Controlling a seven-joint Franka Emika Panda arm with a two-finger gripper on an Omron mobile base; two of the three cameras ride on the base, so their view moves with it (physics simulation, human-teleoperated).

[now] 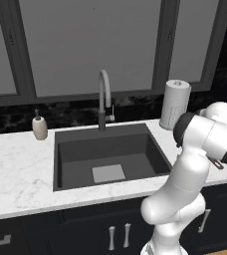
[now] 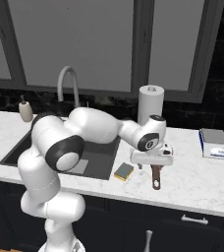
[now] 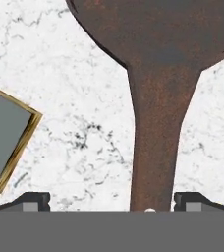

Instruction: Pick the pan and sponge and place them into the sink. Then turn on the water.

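Note:
The pan [image 3: 153, 29] lies on the white marble counter, reddish-brown, its long handle [image 3: 158, 138] running down toward the camera in the hand view. My gripper [image 3: 114, 202] is open and low over the handle, whose end lies between the fingertips [image 3: 35, 201], nearer the right-hand one. In the right base view the gripper [image 2: 151, 166] points down over the pan's handle [image 2: 156, 178], and the hand hides the pan's bowl. The yellow sponge [image 2: 124, 171] [image 3: 3, 142] lies just left of the handle. The dark sink [image 1: 70, 149] [image 2: 101, 150] is left of both, with no water running.
An arched grey faucet [image 1: 104, 99] [image 2: 67, 78] stands behind the sink. A soap dispenser [image 1: 39, 127] sits at its left, a paper towel roll [image 1: 175, 104] [image 2: 151, 103] at its right. A kitchen scale lies farther right on the counter.

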